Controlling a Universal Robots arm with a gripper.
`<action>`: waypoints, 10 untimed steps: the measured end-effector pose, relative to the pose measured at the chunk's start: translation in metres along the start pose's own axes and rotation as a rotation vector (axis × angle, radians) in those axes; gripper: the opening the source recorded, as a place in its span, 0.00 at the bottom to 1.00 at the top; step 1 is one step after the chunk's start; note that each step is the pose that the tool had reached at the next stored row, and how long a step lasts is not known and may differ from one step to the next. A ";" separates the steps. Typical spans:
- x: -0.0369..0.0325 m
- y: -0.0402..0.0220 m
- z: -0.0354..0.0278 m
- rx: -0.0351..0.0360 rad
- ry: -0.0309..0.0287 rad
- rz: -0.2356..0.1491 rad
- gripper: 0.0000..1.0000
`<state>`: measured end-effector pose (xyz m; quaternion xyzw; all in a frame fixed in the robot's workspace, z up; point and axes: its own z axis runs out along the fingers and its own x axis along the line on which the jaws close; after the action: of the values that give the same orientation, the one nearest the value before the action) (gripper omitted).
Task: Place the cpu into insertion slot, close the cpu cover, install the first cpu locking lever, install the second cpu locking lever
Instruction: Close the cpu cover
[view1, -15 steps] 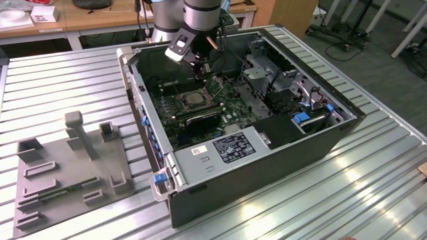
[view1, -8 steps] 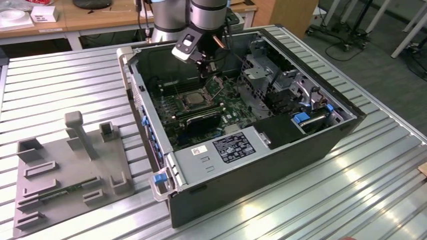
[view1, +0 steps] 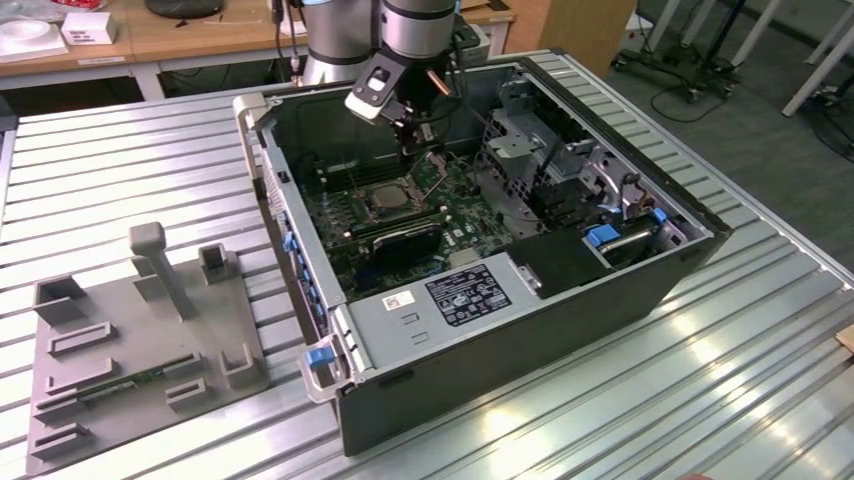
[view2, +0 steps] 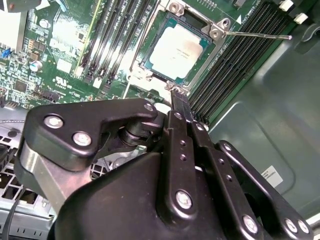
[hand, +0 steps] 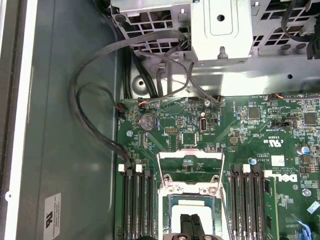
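We see a ribbed metal desk bearing an open computer case right beneath the jaws and, well apart from them toward the exterior view's left, a grey fixture plate.

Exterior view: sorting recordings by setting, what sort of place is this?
Probably a robotics lab or workshop: an open computer case on a slatted metal table, a grey fixture plate beside it, wooden desks behind.

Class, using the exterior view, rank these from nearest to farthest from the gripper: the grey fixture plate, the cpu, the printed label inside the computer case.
1. cpu, inside the computer case, right by the gripper.
2. printed label, at the case's end toward the camera.
3. grey fixture plate, outside the case, at the exterior view's left.
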<state>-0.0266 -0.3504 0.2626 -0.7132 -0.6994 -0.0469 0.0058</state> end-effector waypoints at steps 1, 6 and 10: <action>0.0000 0.0000 0.0000 0.0000 0.0001 0.000 0.11; 0.0005 0.0000 -0.0012 0.0001 -0.0001 0.000 0.11; 0.0006 0.0001 -0.0029 0.0001 -0.0002 0.000 0.11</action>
<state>-0.0267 -0.3499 0.2655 -0.7132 -0.6994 -0.0468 0.0057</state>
